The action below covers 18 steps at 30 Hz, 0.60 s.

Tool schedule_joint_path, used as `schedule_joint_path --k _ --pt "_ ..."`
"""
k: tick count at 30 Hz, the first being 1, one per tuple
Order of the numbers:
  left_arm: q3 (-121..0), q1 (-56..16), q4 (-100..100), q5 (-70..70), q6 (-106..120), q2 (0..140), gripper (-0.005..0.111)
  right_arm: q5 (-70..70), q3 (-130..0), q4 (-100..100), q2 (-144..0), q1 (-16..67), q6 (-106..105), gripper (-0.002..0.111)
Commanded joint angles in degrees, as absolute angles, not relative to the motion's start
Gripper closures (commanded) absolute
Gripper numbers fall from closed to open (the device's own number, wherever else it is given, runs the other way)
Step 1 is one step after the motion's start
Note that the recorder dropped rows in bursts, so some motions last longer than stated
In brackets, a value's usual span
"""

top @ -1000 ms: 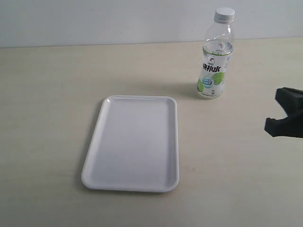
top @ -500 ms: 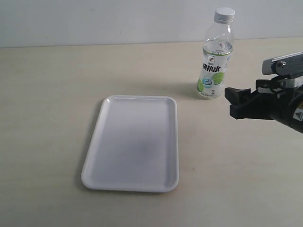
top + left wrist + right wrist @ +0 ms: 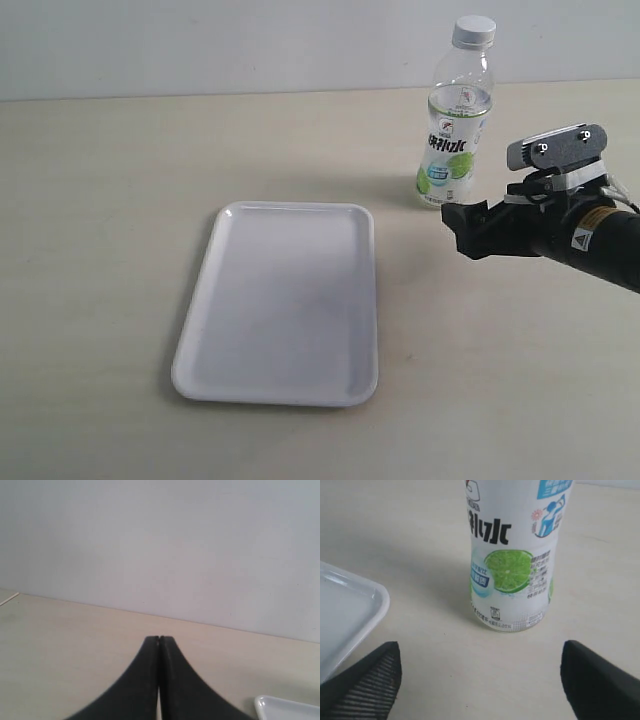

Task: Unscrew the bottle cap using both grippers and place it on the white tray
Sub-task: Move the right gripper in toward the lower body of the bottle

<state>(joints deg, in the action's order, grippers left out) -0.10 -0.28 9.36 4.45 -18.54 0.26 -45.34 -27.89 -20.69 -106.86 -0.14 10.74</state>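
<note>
The bottle (image 3: 455,130) stands upright at the back right of the table, its white-and-green label with a lime picture facing me (image 3: 512,555). The bottle cap (image 3: 473,31) sits screwed on its neck. My right gripper (image 3: 466,228) is open, low over the table just in front and to the right of the bottle's base, with nothing between its fingers (image 3: 367,680). In the right wrist view the bottle stands centred a short way beyond the gripper (image 3: 480,672). My left gripper (image 3: 159,640) is shut and empty, out of the exterior view. The white tray (image 3: 282,300) lies left of the bottle.
A pale wall (image 3: 250,45) runs behind the table's far edge. The tray's corner (image 3: 375,592) lies close to one right finger. Another tray corner (image 3: 285,707) shows beside the left gripper. Light wooden tabletop (image 3: 100,200) surrounds everything.
My right arm has come in from the right edge toward the bottle, ending just in front of its base. Bottle and tray have not moved.
</note>
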Motion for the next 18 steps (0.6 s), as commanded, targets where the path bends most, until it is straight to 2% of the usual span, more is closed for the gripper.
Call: schedule_joint_path --k 1,18 --pt "0.0 -0.1 9.7 4.3 -18.6 0.0 0.107 -47.2 -28.4 -21.0 -107.1 -0.3 12.1 0.027" --pt "0.0 -0.1 9.7 4.3 -18.6 0.0 0.107 -54.5 -28.6 -21.0 -110.8 -0.3 11.6 0.023"
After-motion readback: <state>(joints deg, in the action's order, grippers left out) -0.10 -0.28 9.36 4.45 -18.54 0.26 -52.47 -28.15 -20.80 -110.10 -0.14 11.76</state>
